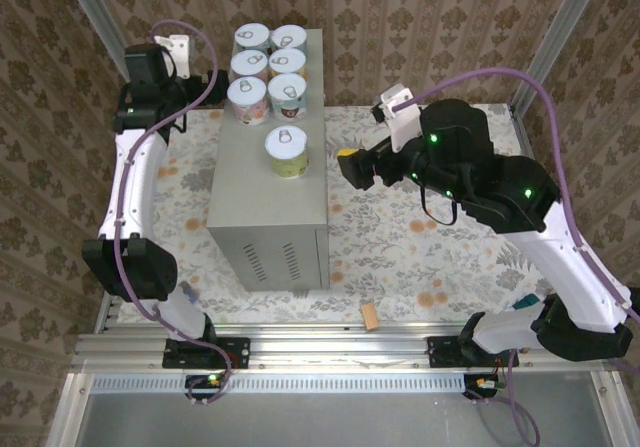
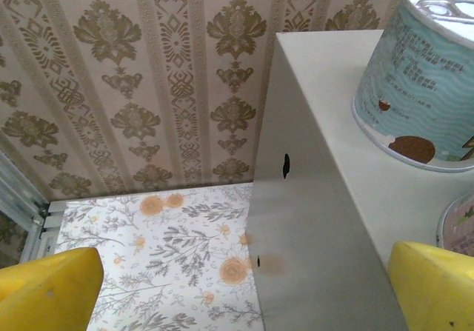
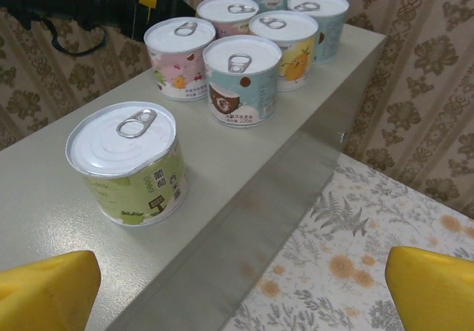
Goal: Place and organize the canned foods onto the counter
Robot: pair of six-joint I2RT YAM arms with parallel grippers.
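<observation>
The left arm (image 1: pixel 128 182) is reaching far forward, the left gripper (image 1: pixel 208 91) pointing inward, jaws spread wide; the right arm (image 1: pixel 520 202) is angling left, the right gripper (image 1: pixel 350 164) gaping equally wide.

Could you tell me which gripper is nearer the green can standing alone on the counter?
Right. The right gripper hovers off the counter's right side, level with the green can; the left gripper is at its far left corner by the grouped cans.
</observation>
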